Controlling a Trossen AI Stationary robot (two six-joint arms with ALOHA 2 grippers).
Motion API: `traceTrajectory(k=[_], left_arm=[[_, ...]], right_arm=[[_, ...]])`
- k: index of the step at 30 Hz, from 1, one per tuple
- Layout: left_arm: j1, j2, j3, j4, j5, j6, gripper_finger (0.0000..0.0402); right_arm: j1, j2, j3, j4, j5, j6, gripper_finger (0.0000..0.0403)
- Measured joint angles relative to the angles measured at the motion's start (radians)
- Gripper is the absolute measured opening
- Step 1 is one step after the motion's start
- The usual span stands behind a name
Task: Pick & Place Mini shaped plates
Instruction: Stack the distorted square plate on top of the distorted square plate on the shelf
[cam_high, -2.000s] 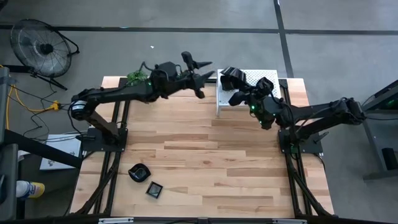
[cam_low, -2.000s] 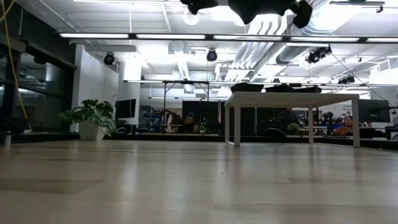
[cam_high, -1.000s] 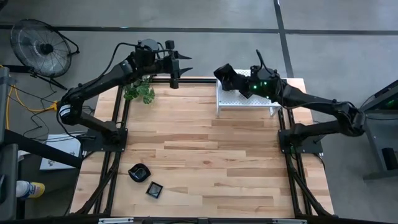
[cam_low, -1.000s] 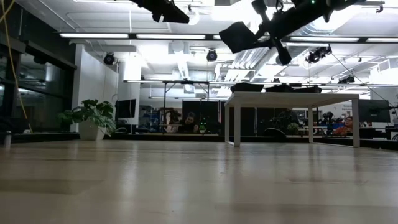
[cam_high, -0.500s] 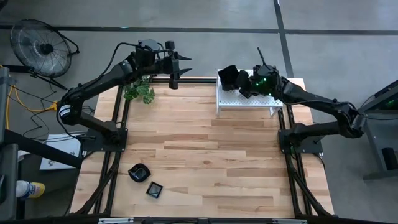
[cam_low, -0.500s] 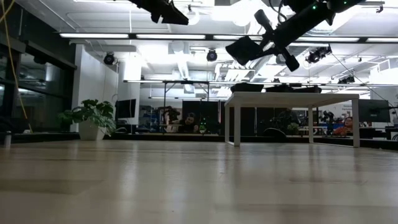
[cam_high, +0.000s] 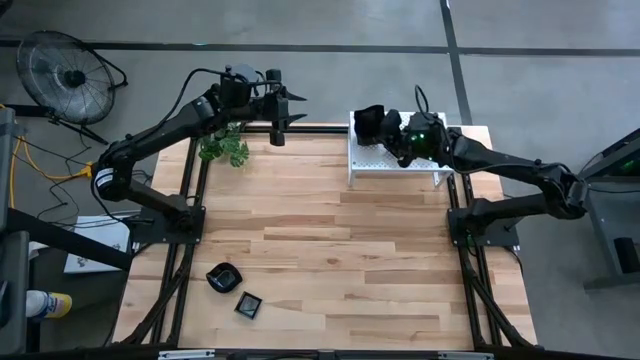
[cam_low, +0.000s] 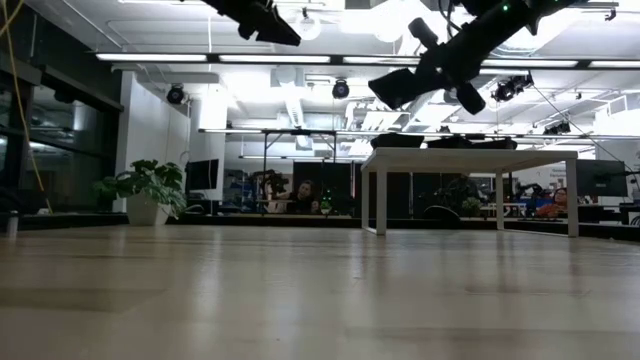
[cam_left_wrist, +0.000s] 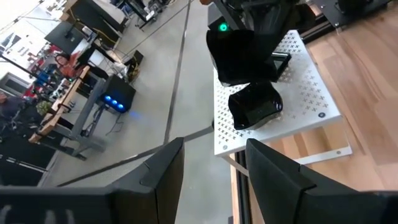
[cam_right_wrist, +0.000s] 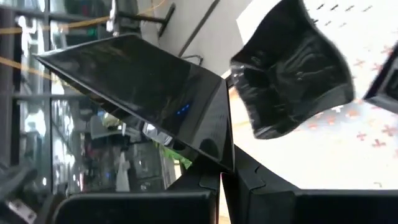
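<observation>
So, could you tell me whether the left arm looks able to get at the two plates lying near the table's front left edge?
Probably yes. The left gripper hangs open and empty over the far edge, and bare table lies between it and the rounded plate and square plate, both on its own side.

You will find no text, label, brand, number or sign that can be read in any of these views; nothing is printed on the things on the table, and the screens and fittings in the room behind it are too far away and too small to give you any letters.
</observation>
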Motion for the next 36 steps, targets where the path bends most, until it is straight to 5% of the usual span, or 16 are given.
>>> traceTrajectory(k=[8, 36], left_arm=[[0.0, 0.0, 0.0, -0.014, 0.0, -0.023, 0.0168], [0.0, 0.0, 0.0, -0.047, -0.011, -0.055, 0.0168]], right_arm=[[0.047, 0.011, 0.0, -0.051, 0.06, 0.18, 0.0002], [0.017, 0.114, 0.0, 0.003, 0.043, 0.276, 0.0019]])
